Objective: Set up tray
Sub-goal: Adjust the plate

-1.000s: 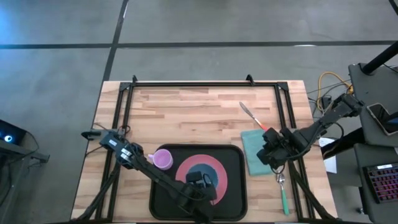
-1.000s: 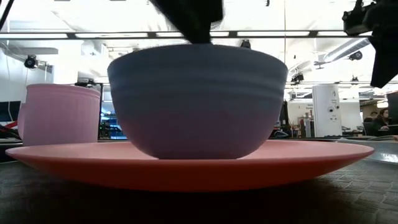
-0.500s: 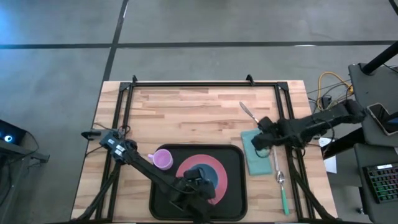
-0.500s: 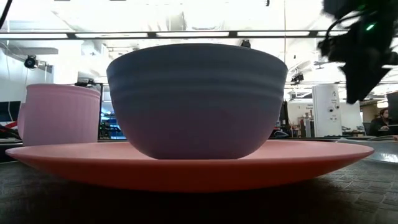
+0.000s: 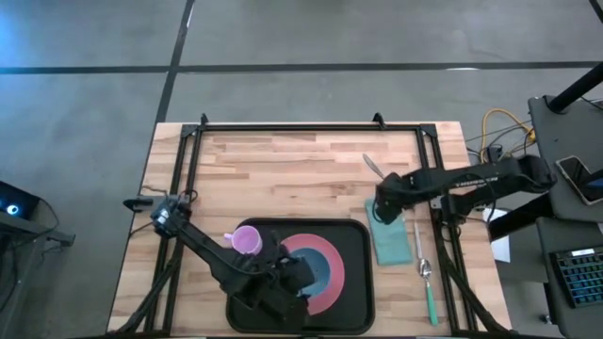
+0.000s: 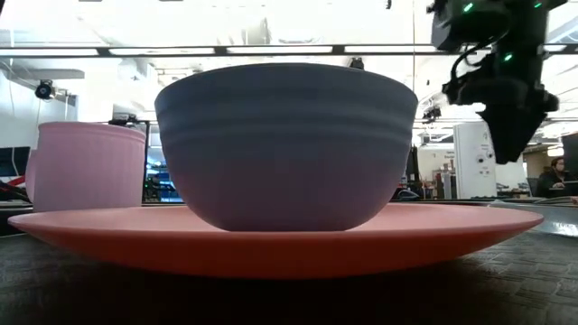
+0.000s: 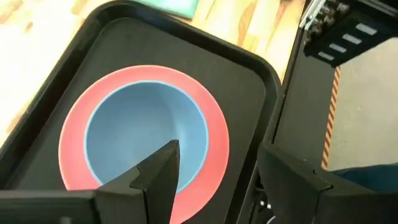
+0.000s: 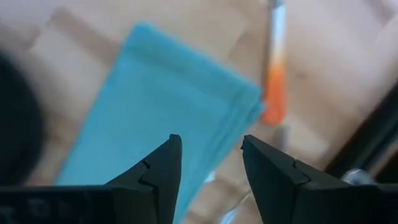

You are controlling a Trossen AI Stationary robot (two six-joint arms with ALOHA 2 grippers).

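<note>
The black tray (image 5: 356,299) lies at the table's near edge. On it rests a pink plate (image 5: 325,252) bearing a blue bowl (image 5: 322,271), with a pink cup (image 5: 247,241) at its far left corner. My left gripper (image 5: 287,282) is open and empty above the tray, just left of the bowl (image 7: 143,130). My right gripper (image 5: 380,209) is open and empty above the far end of the teal folded napkin (image 8: 143,99), which lies right of the tray.
A utensil with an orange handle (image 8: 273,93) lies on the wood beyond the napkin (image 5: 391,240). A utensil with a green handle (image 5: 430,299) lies along the napkin's right side. A black frame (image 5: 283,127) borders the table. The far half of the table is mostly bare wood.
My left gripper has risen higher above the tray, and the bowl stays on the plate. My right gripper has shifted a little toward the far left, over the napkin's far end.
</note>
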